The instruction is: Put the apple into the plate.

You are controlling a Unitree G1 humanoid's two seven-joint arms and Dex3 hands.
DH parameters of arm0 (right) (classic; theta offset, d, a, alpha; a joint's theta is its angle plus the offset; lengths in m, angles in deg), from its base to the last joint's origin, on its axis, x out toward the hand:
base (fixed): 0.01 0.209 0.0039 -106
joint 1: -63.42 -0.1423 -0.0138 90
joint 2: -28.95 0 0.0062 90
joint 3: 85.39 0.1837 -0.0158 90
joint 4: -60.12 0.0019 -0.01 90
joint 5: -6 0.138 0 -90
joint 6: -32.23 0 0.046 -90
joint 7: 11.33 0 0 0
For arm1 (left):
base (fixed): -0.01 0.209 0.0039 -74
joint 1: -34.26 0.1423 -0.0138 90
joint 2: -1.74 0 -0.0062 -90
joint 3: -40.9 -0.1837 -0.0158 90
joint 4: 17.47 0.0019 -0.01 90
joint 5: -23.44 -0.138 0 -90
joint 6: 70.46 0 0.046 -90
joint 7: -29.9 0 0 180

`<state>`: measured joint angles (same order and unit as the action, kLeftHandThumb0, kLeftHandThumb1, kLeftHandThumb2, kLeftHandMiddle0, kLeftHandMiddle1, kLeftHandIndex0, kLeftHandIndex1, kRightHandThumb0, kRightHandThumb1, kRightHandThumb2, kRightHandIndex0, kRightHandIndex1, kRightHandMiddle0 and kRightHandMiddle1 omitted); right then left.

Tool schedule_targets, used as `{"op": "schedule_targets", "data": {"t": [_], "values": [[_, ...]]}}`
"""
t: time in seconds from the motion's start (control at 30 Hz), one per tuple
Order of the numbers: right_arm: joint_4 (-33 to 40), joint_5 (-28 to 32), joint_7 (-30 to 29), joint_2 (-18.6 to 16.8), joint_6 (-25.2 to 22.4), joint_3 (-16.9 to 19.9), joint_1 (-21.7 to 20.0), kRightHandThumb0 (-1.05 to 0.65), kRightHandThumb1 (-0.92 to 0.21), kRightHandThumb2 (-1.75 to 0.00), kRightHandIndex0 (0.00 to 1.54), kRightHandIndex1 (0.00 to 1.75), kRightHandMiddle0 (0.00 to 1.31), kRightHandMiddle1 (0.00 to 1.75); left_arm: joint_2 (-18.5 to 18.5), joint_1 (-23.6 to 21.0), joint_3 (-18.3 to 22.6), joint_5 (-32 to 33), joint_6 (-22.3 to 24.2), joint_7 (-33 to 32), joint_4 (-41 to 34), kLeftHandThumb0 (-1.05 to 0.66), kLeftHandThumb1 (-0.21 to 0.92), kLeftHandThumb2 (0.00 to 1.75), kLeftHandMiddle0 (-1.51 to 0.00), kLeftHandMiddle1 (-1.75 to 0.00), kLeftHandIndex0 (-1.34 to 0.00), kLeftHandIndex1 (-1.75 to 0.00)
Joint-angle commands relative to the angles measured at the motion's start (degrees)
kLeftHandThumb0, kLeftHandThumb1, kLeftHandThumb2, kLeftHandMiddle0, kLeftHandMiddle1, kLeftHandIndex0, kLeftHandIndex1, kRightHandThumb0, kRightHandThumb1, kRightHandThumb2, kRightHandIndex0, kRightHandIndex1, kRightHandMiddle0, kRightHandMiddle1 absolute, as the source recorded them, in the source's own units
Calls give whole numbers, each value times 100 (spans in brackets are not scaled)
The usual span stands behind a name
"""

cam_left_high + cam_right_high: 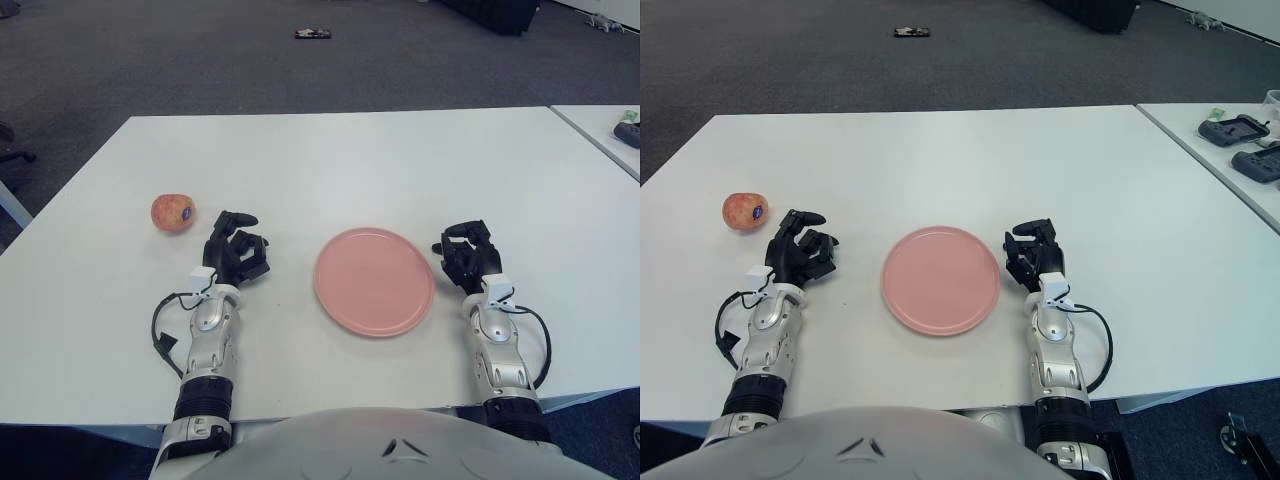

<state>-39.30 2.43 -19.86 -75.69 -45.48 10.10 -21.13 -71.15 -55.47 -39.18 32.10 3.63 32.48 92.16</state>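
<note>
A red-orange apple (173, 212) with a small dark sticker lies on the white table (330, 160) at the left. An empty pink plate (374, 281) sits near the table's front middle. My left hand (237, 248) rests on the table just right of and slightly nearer than the apple, not touching it, fingers relaxed and holding nothing. My right hand (469, 253) rests on the table just right of the plate, fingers relaxed and empty.
A second white table (1230, 150) stands at the right with dark devices (1233, 130) on it. A small dark object (312, 34) lies on the grey carpet beyond the table. A chair base (12, 150) shows at the far left.
</note>
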Motion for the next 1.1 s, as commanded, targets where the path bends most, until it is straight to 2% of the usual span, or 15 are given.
{"op": "schedule_targets", "data": {"t": [0.0,0.3,0.37,0.4,0.47,0.57,0.67,0.73,0.9,1.07], "values": [[-77,17,-19,11,7,46,-52,-35,-90,-55,49,122,20,175,-3,83,-33,-63,-11,-23,88,-1,32,132,-58,-175,-44,-170],[-79,26,-16,1,33,45,-37,-35,-89,-57,50,122,21,175,-14,83,-92,-474,-306,-337,175,-1,24,142,-66,-175,-46,-173],[-84,27,-18,2,35,48,-37,-35,-89,-57,50,122,21,175,11,138,-182,-981,-575,-796,143,-1,22,144,-67,-175,-46,-173],[-91,27,-18,4,40,49,-39,-35,-89,-57,50,122,21,175,65,288,-310,-1499,-646,-1199,-119,-1,22,145,-68,-175,-46,-174],[-97,26,-19,6,46,50,-41,-35,-89,-57,50,122,21,175,130,464,-459,-2072,-690,-1647,-431,-1,22,144,-68,-175,-45,-174],[-116,21,-20,13,63,52,-44,-35,-89,-57,50,122,21,175,-8,569,-627,-3074,-568,-2385,-674,-1,24,143,-68,-175,-43,-174],[-140,20,-11,19,80,49,-52,-35,-89,-57,50,122,21,175,-316,501,-863,-4321,-216,-3304,-715,-1,26,140,-67,-175,-40,-175],[-147,16,-10,19,87,45,-55,-35,-89,-57,50,122,21,175,-472,429,-961,-4827,-27,-3673,-705,-1,29,137,-64,-175,-38,-175],[-188,-5,-20,25,101,33,-77,-35,-89,-57,50,122,21,175,-699,209,-1025,-5365,243,-4229,-598,-1,37,128,-57,-175,-34,-175],[-237,11,-19,18,108,41,-106,-35,-89,-57,49,122,21,175,-867,38,-1057,-5676,563,-4706,-632,-1,65,85,-41,-155,-28,-175]]}}
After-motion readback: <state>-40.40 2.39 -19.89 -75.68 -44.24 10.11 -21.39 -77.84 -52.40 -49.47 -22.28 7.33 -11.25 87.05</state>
